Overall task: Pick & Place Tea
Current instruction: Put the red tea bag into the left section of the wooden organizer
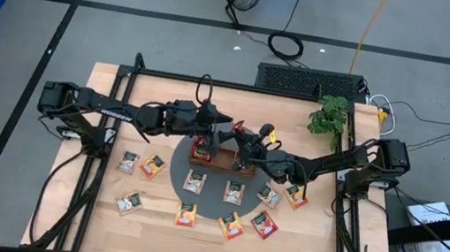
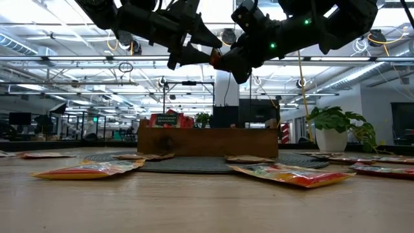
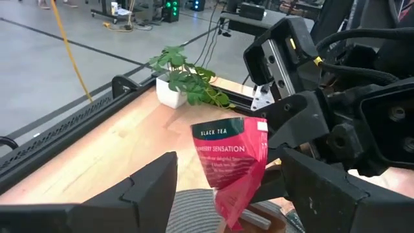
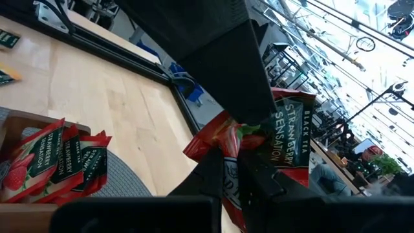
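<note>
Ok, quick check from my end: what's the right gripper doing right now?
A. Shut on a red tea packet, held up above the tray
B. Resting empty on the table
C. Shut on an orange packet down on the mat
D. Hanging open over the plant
A: the right gripper is pinched shut on a red tea packet reading "Black Tea", raised above the wooden tray, with the left gripper open facing it.
</note>
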You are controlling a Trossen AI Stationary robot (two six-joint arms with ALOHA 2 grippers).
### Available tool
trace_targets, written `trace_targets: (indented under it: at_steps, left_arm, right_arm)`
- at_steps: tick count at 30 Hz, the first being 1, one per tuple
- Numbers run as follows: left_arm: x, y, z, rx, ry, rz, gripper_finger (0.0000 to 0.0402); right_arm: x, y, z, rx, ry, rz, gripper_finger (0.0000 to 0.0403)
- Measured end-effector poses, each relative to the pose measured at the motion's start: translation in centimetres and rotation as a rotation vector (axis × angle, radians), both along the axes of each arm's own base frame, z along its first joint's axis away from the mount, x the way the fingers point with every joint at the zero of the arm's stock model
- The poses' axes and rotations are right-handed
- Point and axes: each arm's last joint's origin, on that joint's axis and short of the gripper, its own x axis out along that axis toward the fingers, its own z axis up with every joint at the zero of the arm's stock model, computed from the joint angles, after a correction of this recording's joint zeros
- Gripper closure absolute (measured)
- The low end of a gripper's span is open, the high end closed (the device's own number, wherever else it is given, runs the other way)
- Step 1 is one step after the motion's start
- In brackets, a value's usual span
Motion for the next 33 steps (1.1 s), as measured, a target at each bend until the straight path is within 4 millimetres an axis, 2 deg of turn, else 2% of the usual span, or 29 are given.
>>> trace_targets:
  at_steps: [2,5,11,13,17,21,29,33]
  left_arm:
    - [0.0,0.0,0.0,0.0,0.0,0.0,0.0143]
    - [0.0,0.0,0.0,-0.004,-0.001,0.001,0.019]
    - [0.0,0.0,0.0,0.003,-0.002,-0.004,0.0353]
    - [0.0,0.0,0.0,0.003,-0.003,-0.006,0.0387]
    - [0.0,0.0,0.0,0.036,0.006,-0.017,0.0396]
    - [-0.1,-0.1,0.2,0.075,0.014,-0.033,0.0398]
    - [-1.9,-0.2,1.6,0.15,0.09,-0.011,0.04]
    - [-2.8,-0.9,2.0,0.179,0.151,-0.043,0.04]
  right_arm:
    - [0.0,0.0,0.0,0.0,0.0,0.0,0.0388]
    - [0.0,0.0,0.0,0.0,0.0,0.0,0.0388]
    - [0.0,0.0,0.0,0.0,0.001,-0.001,0.0388]
    - [0.0,0.0,0.0,0.0,0.0,-0.001,0.0388]
    - [0.0,0.0,0.0,0.006,-0.004,-0.001,0.0384]
    - [0.0,0.2,0.0,0.012,-0.008,-0.01,0.0356]
    - [-0.5,2.0,0.1,-0.008,-0.009,-0.105,0.0288]
    - [-1.0,3.1,0.4,-0.006,-0.021,-0.165,0.0271]
